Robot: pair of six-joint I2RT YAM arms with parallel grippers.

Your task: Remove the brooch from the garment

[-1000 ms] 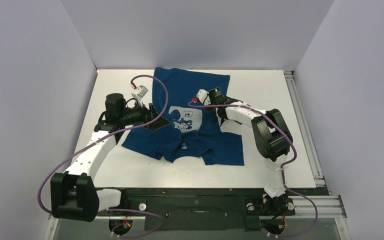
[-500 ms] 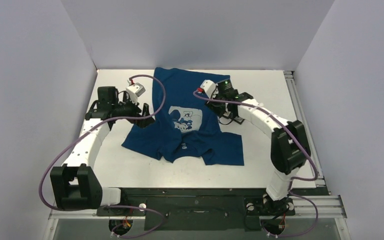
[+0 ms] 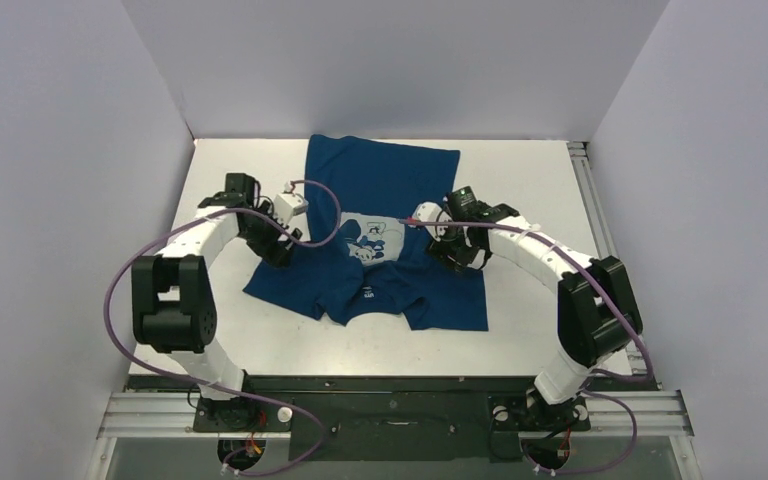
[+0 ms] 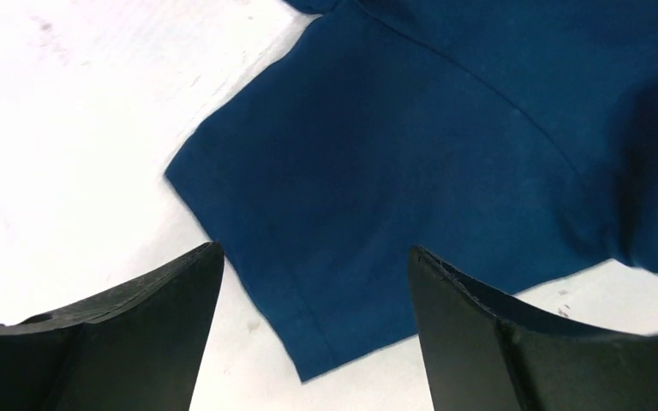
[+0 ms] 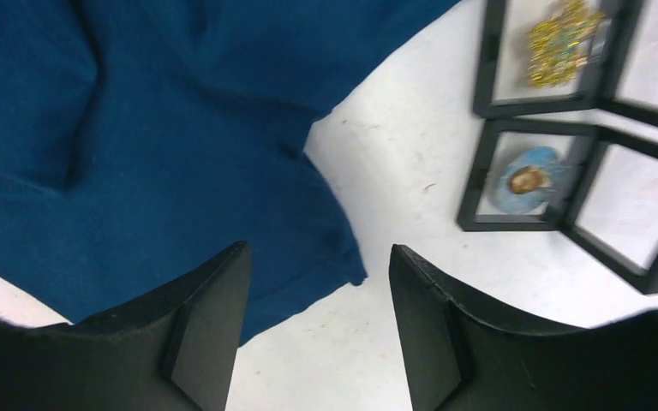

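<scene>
Our left gripper (image 4: 315, 257) and right gripper (image 5: 317, 253) both hang with fingers spread over opposite side edges of the T-shirt (image 4: 411, 154), where we find no brooch, while just beyond the right one black frames (image 5: 473, 180) hold a gold brooch (image 5: 563, 38) and a blue brooch (image 5: 527, 178).

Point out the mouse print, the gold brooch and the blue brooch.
mouse print (image 3: 372, 240): top external view, centre of the pale square.
gold brooch (image 5: 563, 38): right wrist view, its glittery middle.
blue brooch (image 5: 527, 177): right wrist view, its brownish oval centre.
</scene>
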